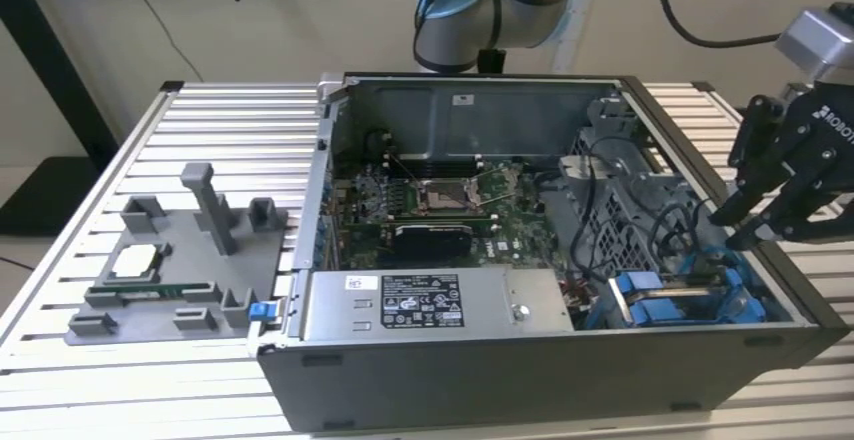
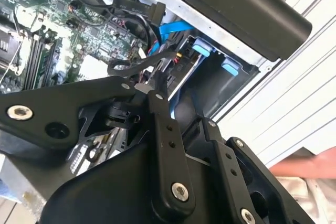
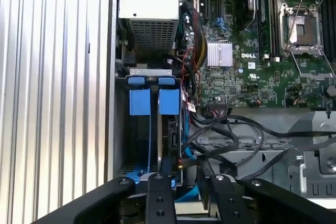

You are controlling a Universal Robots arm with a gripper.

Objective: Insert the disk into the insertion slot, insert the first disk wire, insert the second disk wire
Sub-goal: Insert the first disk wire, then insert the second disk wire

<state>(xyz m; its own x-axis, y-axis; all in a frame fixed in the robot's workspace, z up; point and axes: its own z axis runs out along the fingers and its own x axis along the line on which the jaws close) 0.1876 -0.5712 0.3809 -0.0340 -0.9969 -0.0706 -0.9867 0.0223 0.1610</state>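
Align black robot gripper (image 1: 747,230) squarely above bright blue plastic disk carrier (image 3: 169,102), apparently seated in the insertion slot (image 3: 137,145). Avoid snagging loose black cables (image 3: 252,126) alongside. Gripper is open.

Hardly any print can be read. A white label (image 1: 419,302) on the silver power supply (image 1: 534,305) carries black print too fine to make out. White lettering on the black housing of the pincer (image 1: 745,228) is cut off at the exterior view's right. In the first wrist view, the motherboard (image 3: 252,72) bears small white markings beside its heatsink (image 3: 219,54).
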